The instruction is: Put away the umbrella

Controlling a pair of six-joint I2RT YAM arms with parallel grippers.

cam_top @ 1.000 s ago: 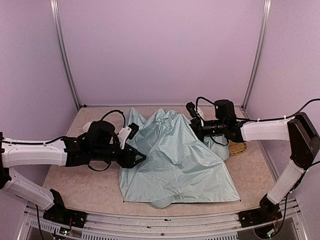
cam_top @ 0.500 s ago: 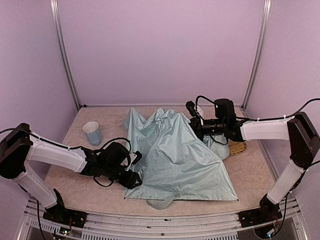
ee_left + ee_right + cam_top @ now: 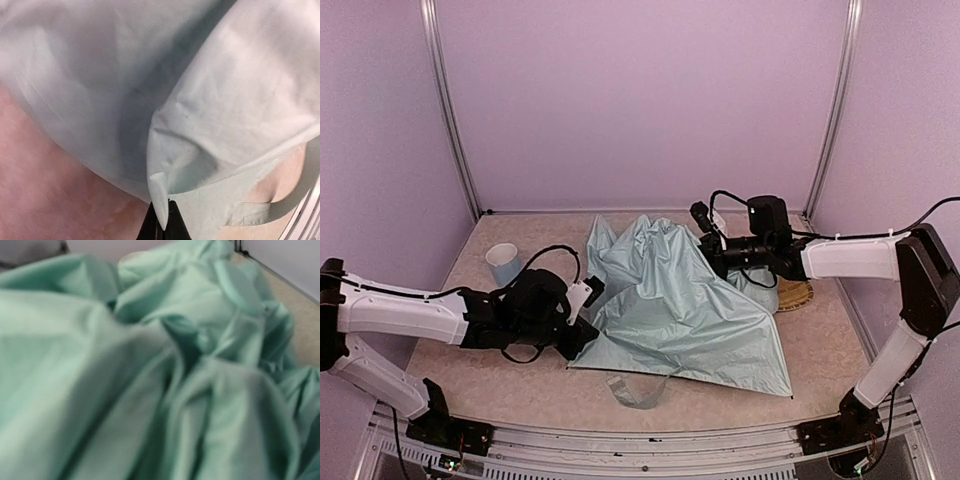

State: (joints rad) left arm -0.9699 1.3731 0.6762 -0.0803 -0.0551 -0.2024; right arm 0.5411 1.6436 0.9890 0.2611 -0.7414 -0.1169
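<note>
Umbrella (image 3: 690,310) sprawls open across the middle of the desk (image 3: 490,395), its pale mint fabric tented between 2 arms. Soft, light and probably slippery, it looks best taken by a hem or by the stiff shaft, which is hidden here. The right end effector (image 3: 712,250) meets the raised far fold; whether it grips cannot be told. The left end effector (image 3: 582,335) is pinched fully closed on the near-left hem corner. A blue cup (image 3: 503,265) stands apart.
</note>
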